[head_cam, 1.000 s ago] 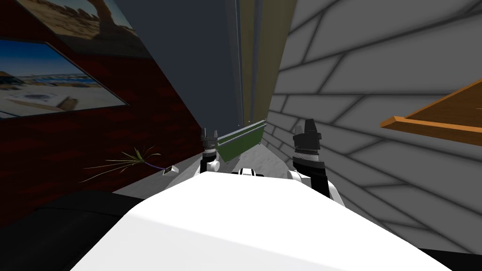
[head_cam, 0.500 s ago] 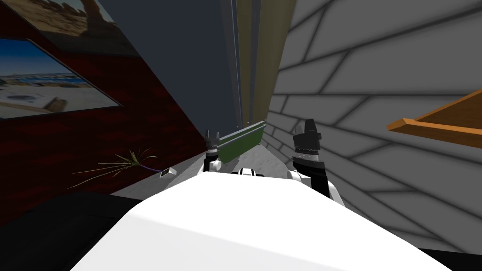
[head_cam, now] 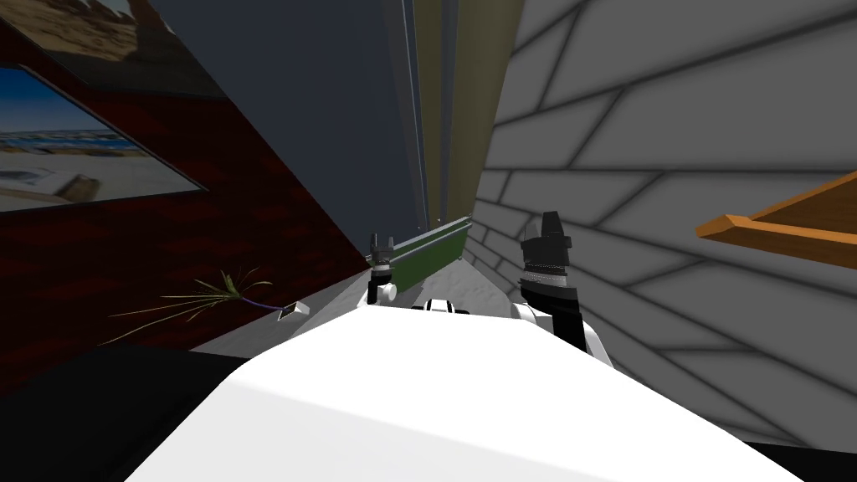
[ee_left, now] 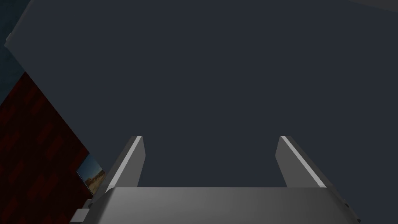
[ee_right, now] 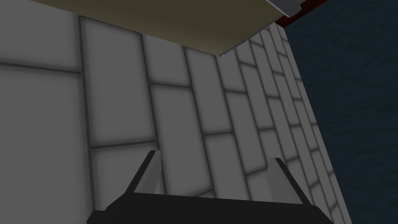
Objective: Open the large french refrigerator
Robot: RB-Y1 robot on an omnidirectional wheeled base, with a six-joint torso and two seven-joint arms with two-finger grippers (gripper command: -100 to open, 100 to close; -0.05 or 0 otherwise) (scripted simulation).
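Tiled wall (head_cam: 669, 167) right, dark fridge (head_cam: 335, 125) ahead, left gripper (ee_left: 212, 140) and right gripper (ee_right: 215, 155) spread empty; expect it heavy, stiff, slick, so you pull at its edge (head_cam: 412, 125).

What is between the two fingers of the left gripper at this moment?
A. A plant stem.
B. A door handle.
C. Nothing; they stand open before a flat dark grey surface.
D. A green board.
C: in the left wrist view the left gripper has its fingers wide apart, and only the flat dark grey surface shows between them.
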